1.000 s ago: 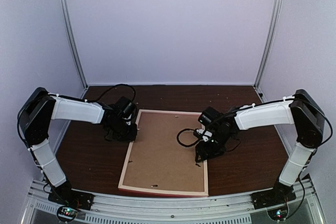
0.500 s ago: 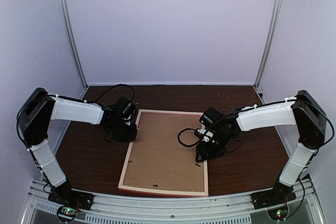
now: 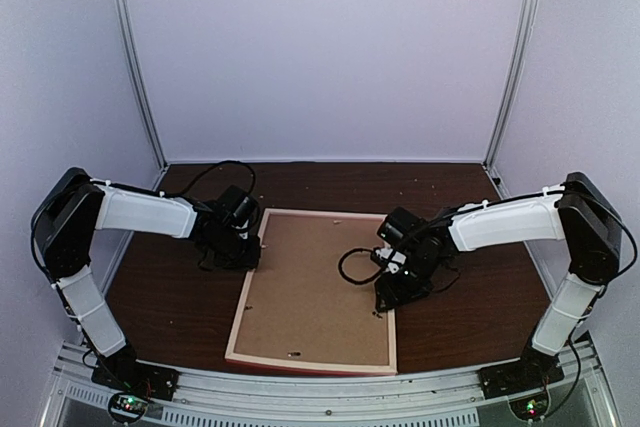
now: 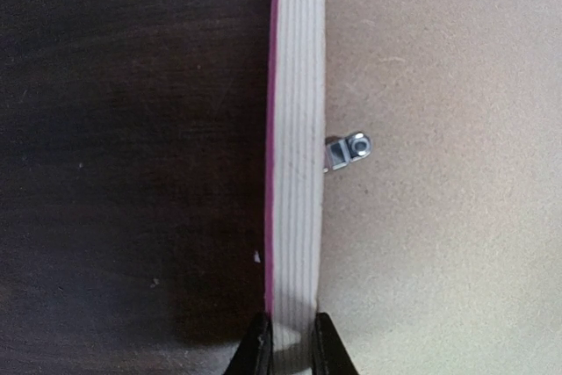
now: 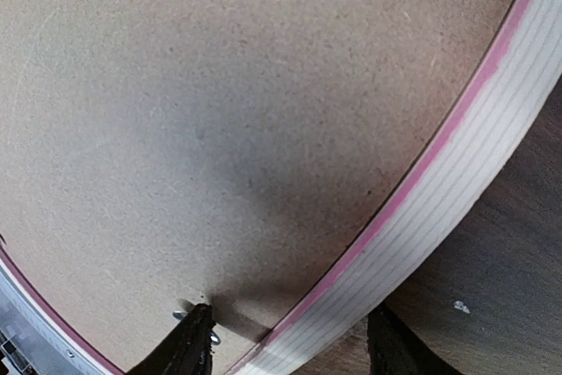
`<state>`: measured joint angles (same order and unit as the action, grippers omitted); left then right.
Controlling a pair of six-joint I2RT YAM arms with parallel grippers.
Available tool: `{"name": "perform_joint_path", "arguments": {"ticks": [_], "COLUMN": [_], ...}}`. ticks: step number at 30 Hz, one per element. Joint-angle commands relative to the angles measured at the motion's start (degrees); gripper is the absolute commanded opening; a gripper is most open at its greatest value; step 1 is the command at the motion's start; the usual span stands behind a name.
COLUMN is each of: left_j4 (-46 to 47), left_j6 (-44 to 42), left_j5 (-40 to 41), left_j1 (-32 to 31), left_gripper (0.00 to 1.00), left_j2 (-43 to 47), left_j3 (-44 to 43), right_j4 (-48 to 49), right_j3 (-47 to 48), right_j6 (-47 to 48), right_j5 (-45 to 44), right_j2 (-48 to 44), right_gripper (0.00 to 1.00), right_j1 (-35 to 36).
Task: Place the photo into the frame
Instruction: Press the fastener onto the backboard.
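Observation:
The frame lies face down on the dark table, pale wood sides with a pink edge, and a brown backing board fills it. The photo is hidden. My left gripper is shut on the frame's left rim; its fingertips pinch the wood side, near a small metal clip. My right gripper is open and straddles the frame's right rim. One fingertip rests on the backing board at a metal clip; the other is outside the rim.
The dark brown table is enclosed by pale walls with metal posts. A black cable loops over the backing board beside the right wrist. A metal rail runs along the near edge.
The right wrist has shifted very slightly along the frame's right rim. The left arm and the frame have not moved.

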<state>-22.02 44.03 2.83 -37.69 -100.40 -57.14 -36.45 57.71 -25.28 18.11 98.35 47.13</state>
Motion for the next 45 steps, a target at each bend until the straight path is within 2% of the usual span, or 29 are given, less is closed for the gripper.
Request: {"name": "perform_joint_path", "arguments": {"ticks": [1,21,45], "left_j4": [1.34,1.78,2.24], "left_j6": [2.19,2.38,2.51], "left_j5": [0.35,-0.34,-0.28], "left_j1": [0.16,0.16,0.14], "left_gripper": [0.00,0.00,0.00], "left_j2": [-1.90,-2.16,-1.81], "left_j3": [1.69,1.76,2.06], "right_j4": [-4.58,-1.67,-3.37], "right_j3": [0.15,1.71,-0.03], "right_j6": [0.39,-1.53,0.54], "right_j5": [-3.56,-2.59,0.24], "right_j2": [0.72,1.69,0.08], "right_gripper": [0.60,0.60,0.61], "right_j1": [1.21,4.37,6.29]}}
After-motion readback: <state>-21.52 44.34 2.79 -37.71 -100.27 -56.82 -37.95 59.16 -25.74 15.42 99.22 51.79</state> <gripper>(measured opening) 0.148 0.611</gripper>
